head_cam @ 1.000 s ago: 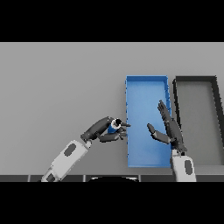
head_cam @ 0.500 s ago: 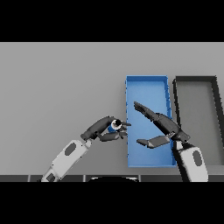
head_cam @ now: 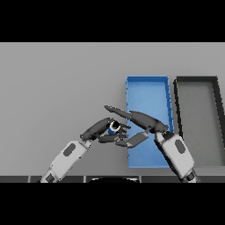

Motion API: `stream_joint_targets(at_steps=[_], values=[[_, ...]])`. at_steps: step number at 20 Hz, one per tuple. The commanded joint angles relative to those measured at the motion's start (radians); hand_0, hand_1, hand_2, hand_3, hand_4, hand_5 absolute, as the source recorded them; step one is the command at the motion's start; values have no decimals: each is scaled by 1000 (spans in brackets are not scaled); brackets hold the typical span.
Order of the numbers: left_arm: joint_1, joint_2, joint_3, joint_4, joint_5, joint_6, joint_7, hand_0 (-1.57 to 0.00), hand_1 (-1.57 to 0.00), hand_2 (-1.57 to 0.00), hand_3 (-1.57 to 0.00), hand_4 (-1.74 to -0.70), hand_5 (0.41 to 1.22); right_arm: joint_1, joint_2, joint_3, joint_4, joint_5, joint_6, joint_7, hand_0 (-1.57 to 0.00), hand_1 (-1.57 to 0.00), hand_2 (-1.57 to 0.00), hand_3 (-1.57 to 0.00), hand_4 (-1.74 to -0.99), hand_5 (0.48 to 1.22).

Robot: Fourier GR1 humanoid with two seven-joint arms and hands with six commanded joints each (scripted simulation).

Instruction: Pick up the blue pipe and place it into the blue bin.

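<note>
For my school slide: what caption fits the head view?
Left hand grips the blue pipe beside the blue bin, right hand reaching in.

No writing can be read anywhere in the head view — no labels, brand marks, numbers or signs.
</note>
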Motion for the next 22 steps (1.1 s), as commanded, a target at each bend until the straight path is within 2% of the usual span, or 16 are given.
stream_joint_targets(at_steps=[1,4,6,7,8,9,10,11,12,13,14,15,17,19,20,22], values=[[9,-7,-10,-1,-5,3,8,-1571,-1571,-1571,-1536,-1741,1221,-12,10,9,11,4,9,-5,1,1,1,1,-1225,529],[8,7,-10,-13,-29,11,-3,-1571,-1571,-1571,-1540,-1740,1221,-67,55,27,69,17,19,-3,1,1,1,1,-1218,508],[12,21,4,-19,5,-14,5,-1571,-1571,-1571,-1484,-1736,1221,-108,74,29,106,15,28,3,-53,-84,-102,-46,-1245,506],[1,19,-9,-10,-33,-2,2,-1394,-1326,-1320,-1288,-1737,1221,-136,89,34,129,15,33,17,-181,-225,-237,-161,-1294,509],[-18,42,-24,8,-69,-13,64,-1182,-1078,-1063,-1030,-1682,1221,-153,97,38,142,11,40,27,-345,-375,-379,-296,-1335,507],[-26,54,-36,5,-79,-27,119,-991,-878,-850,-824,-1552,1221,-156,98,43,141,12,53,22,-527,-534,-531,-440,-1362,508],[-22,55,-34,-6,-85,-29,142,-818,-706,-680,-659,-1480,1221,-168,102,46,153,17,60,13,-718,-699,-739,-635,-1430,522],[-22,43,-20,-4,-89,-26,112,-776,-706,-686,-583,-1533,1221,-170,109,53,157,2,65,10,-888,-873,-905,-768,-1486,550],[-15,34,-13,-9,-96,-14,91,-935,-879,-863,-781,-1574,1221,-173,117,60,160,-37,71,23,-1025,-1013,-1038,-868,-1530,606],[-9,15,-5,1,-88,-4,96,-1063,-1017,-969,-939,-1607,1221,-166,119,67,170,-58,75,25,-1134,-1124,-1145,-957,-1562,666],[-12,3,3,5,-75,-3,57,-1164,-1128,-1051,-1065,-1634,1221,-148,125,80,162,-73,71,43,-1221,-1214,-1230,-1080,-1526,728],[-6,-2,17,1,-49,-3,39,-1246,-1217,-1115,-1166,-1655,1221,-151,137,78,178,-79,64,37,-1291,-1285,-1298,-1178,-1495,826],[1,-21,27,2,-23,-10,15,-1363,-1344,-1254,-1312,-1686,1221,-145,128,67,174,-85,63,-4,-1392,-1388,-1396,-1320,-1452,968],[10,-20,22,-5,-22,-14,24,-1438,-1426,-1348,-1405,-1706,1221,-143,115,83,166,9,78,-86,-1456,-1454,-1459,-1410,-1447,1059],[12,-21,24,1,-18,-18,21,-1464,-1455,-1372,-1438,-1713,1221,-142,106,88,164,22,86,-96,-1479,-1477,-1482,-1442,-1457,1092],[8,-14,29,3,-14,-17,9,-1503,-1497,-1401,-1486,-1723,1221,-140,107,86,153,18,84,-77,-1512,-1511,-1514,-1489,-1470,1138]])
